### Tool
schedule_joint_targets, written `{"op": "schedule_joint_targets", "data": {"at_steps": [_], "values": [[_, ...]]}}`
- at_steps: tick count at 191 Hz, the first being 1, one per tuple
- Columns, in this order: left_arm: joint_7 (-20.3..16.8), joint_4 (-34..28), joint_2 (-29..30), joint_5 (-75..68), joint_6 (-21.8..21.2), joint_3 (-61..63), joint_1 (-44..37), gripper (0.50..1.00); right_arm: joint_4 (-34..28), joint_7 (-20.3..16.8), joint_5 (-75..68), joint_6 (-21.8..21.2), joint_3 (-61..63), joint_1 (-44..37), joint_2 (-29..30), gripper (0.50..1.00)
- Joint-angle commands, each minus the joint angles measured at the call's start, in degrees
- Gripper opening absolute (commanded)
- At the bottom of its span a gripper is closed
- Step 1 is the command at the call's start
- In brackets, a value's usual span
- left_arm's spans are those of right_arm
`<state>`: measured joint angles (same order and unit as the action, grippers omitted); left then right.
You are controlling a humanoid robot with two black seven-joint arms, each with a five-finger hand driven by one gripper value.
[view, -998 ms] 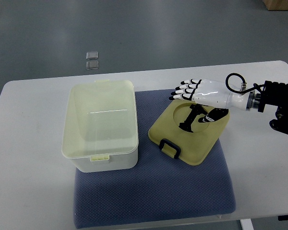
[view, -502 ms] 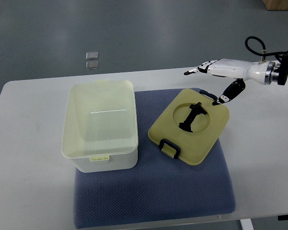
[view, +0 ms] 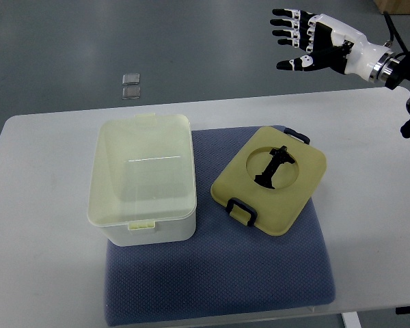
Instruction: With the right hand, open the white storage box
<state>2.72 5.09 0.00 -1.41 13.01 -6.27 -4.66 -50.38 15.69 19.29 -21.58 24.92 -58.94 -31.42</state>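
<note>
The white storage box (view: 143,179) stands open on the left part of a blue mat (view: 219,273). Its yellowish lid (view: 271,179), with black clips and a black handle in a round recess, lies flat on the mat to the right of the box. My right hand (view: 302,37) is high up at the picture's top right, well above and behind the lid. Its fingers are spread and it holds nothing. The left arm does not show.
The mat lies on a white table (view: 41,205). Two small clear squares (view: 130,85) lie on the grey floor beyond the table's far edge.
My right hand has lifted off the lid and moved up and back to the top right. The lid and box have stayed in place.
</note>
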Motion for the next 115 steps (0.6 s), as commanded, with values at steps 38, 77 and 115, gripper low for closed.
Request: {"op": "schedule_joint_targets", "data": {"at_steps": [38, 77, 115], "values": [[0.00, 0.00, 0.00, 0.00, 0.00, 0.03, 0.00, 1.000, 6.88, -17.27, -27.38, 0.40, 5.93, 4.71, 7.25, 0.930], [0.00, 0.00, 0.00, 0.00, 0.00, -0.06, 0.00, 1.000, 6.96, -18.07, -28.88, 0.93, 5.67, 6.38, 8.04, 0.932], [0.00, 0.00, 0.00, 0.00, 0.00, -0.06, 0.00, 1.000, 6.96, -17.54, -28.61, 0.49, 5.67, 7.17, 9.71, 0.932]]}}
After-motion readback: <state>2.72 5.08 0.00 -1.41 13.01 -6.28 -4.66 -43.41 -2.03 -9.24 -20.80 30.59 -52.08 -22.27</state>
